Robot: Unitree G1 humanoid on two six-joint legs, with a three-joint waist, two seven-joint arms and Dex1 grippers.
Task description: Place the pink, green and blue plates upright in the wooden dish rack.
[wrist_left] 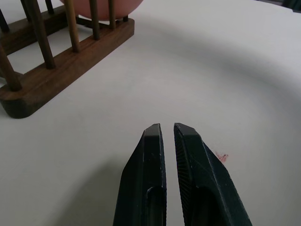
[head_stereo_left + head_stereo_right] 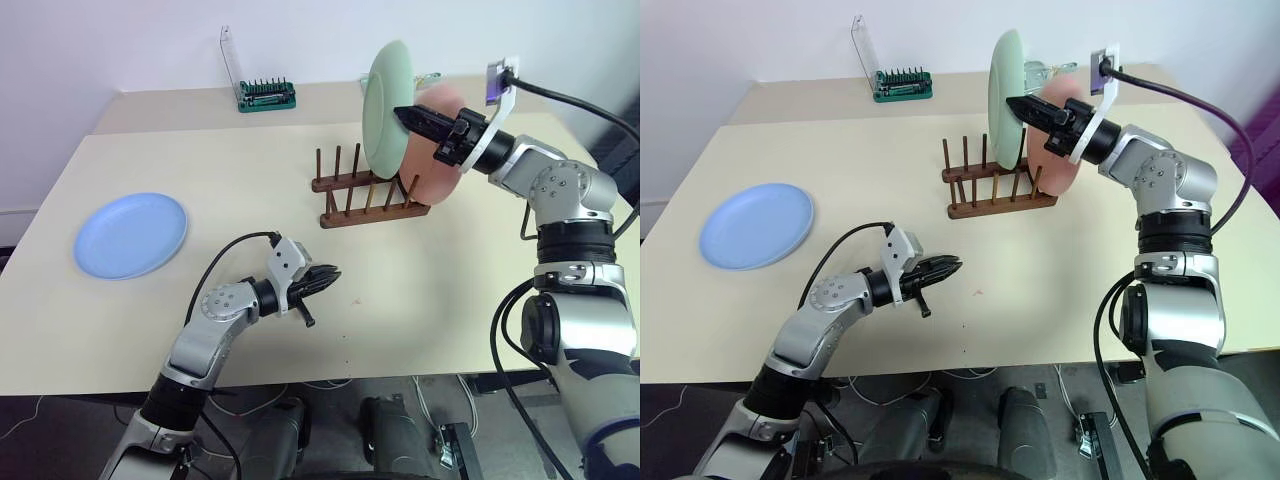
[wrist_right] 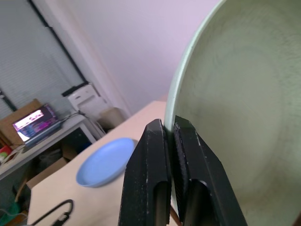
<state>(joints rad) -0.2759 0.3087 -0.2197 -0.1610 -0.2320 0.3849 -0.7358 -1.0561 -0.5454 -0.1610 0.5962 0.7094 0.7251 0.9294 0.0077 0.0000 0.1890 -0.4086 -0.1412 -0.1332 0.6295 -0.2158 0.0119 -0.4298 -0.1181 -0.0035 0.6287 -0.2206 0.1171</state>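
I have the green plate [image 2: 385, 105] pinched by its rim in the right gripper [image 2: 405, 117], held on edge above the rack [image 2: 368, 197] in the upper middle of the frame. The pink plate [image 2: 445, 150] already stands upright in the rack's right end, just behind the green one. The blue plate [image 2: 131, 234] lies flat on the worktop [image 2: 250, 170] at the left, well apart. My left gripper [image 2: 330, 277] hovers low at centre with its fingers pressed together, holding nothing. I judge the green plate's placing is in hand; next I need to lower it between free pegs beside the pink one, keeping it vertical, then let go.
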